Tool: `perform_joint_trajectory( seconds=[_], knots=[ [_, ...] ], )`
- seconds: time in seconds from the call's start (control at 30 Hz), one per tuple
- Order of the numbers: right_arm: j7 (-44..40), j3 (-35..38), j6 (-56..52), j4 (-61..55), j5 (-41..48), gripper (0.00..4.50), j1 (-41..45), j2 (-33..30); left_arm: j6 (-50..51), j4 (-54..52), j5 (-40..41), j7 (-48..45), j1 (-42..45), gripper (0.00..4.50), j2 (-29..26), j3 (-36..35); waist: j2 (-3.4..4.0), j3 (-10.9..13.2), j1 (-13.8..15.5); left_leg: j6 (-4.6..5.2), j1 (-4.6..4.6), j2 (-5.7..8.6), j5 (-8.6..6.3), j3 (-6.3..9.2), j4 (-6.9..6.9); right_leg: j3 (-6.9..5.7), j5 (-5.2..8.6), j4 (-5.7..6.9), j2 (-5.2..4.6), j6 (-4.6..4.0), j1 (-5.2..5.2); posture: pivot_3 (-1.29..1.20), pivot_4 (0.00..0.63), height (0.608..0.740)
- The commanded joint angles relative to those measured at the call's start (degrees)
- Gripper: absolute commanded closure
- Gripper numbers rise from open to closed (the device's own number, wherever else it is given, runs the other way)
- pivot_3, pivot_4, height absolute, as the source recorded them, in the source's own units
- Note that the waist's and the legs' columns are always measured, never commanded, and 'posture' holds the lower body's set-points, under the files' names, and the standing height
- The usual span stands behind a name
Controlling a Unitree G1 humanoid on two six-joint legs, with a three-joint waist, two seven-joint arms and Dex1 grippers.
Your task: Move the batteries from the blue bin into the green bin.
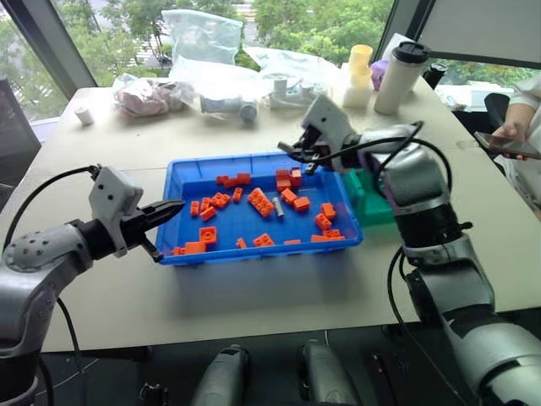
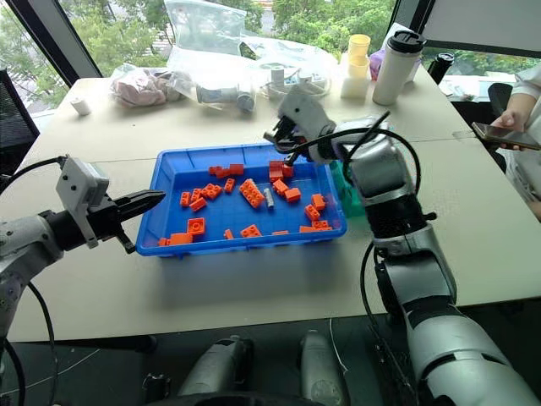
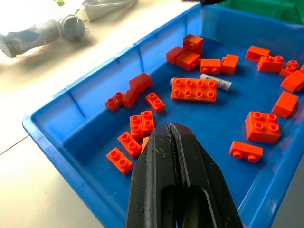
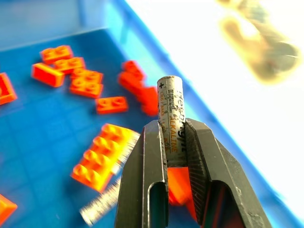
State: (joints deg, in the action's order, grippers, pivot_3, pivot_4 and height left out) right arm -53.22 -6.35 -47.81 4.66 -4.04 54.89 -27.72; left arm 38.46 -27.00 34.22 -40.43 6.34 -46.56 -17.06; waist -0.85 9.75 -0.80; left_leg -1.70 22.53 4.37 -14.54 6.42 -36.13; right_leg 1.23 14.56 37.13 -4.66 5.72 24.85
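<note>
The right claw (image 4: 175,142) was clamped on a silver battery (image 4: 172,118) marked "alkaline", whose end stood out past the fingertips. It was raised above the far right corner of the blue bin (image 1: 182,182), close to the green bin (image 1: 372,203), which stood against the blue bin's right side on the surface (image 1: 127,144). A second battery (image 3: 216,81) lay on the floor of the blue bin, just beside a long orange brick (image 3: 194,89), among many other orange bricks (image 1: 211,203). The left claw (image 1: 173,207) had its fingers pressed together, holding nothing, and hovered at the left rim of the blue bin. At the right edge of the surface, a person's hand (image 1: 511,131) held a phone (image 1: 507,145).
</note>
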Motion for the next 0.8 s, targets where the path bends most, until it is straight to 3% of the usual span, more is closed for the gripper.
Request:
perform_joint_trajectory(
  seconds=[0.03, 0.17, 0.4, 0.43, 0.67, 0.8],
  knots=[
    [1.26, 3.93, -7.65, -8.22, 1.19, 4.46, -4.13, -6.18, -2.71, 1.83, -1.25, -1.17, 2.92, 4.5, 0.34, 1.75, 0.0, 0.0, 0.0, 0.0, 0.0, 0.0, 0.0, -0.02, 0.0, 0.0, 0.0, -0.01, 0.0, 0.0, 0.0, 0.0, 0.15, 0.74],
    [5.3, 5.26, -10.01, -9.0, 1.07, 4.46, -8.46, -10.09, -4.47, 4.76, -2.44, -2.59, 5.85, 4.5, 0.91, 4.49, 0.01, 0.0, -0.31, 0.01, -0.04, -0.01, 0.0, -0.15, 0.0, 0.08, 0.0, 0.0, -0.02, 0.0, -0.02, 0.0, 0.15, 0.74],
    [10.49, 5.08, -8.55, -5.97, 1.57, 4.46, -11.27, -10.42, -5.86, 6.75, -3.63, -3.78, 7.92, 4.5, 1.26, 6.15, 0.01, 0.01, -0.12, 0.02, -0.04, -0.04, 0.0, -0.18, -0.01, 0.11, 0.0, 0.01, -0.01, 0.0, 0.0, 0.0, 0.15, 0.74],
    [10.88, 5.17, -8.36, -5.32, 1.84, 3.45, -11.18, -10.25, -5.88, 6.71, -3.69, -3.89, 7.84, 4.5, 1.27, 6.13, 0.01, 0.01, -0.06, 0.02, -0.04, -0.03, 0.0, -0.18, -0.02, 0.11, 0.0, 0.01, -0.01, 0.0, -0.01, 0.0, 0.15, 0.74],
    [11.11, 3.62, -5.63, -6.49, 2.25, 0.07, -9.05, -12.93, -5.25, 5.47, -3.68, -3.49, 6.99, 4.5, 1.47, 5.52, 0.01, 0.01, -0.05, 0.02, -0.04, -0.03, 0.0, -0.18, -0.02, 0.1, 0.0, 0.0, -0.01, 0.0, -0.02, 0.0, 0.15, 0.74],
    [9.49, 3.55, -7.77, -11.02, 6.57, 0.02, -5.17, -10.46, -4.91, 5.0, -3.36, -3.53, 6.49, 4.5, 1.04, 4.79, 0.02, 0.01, -0.49, 0.02, -0.05, -0.05, 0.0, -0.18, 0.0, 0.1, 0.0, 0.01, 0.02, 0.0, -0.01, 0.0, 0.15, 0.74]
  ],
)
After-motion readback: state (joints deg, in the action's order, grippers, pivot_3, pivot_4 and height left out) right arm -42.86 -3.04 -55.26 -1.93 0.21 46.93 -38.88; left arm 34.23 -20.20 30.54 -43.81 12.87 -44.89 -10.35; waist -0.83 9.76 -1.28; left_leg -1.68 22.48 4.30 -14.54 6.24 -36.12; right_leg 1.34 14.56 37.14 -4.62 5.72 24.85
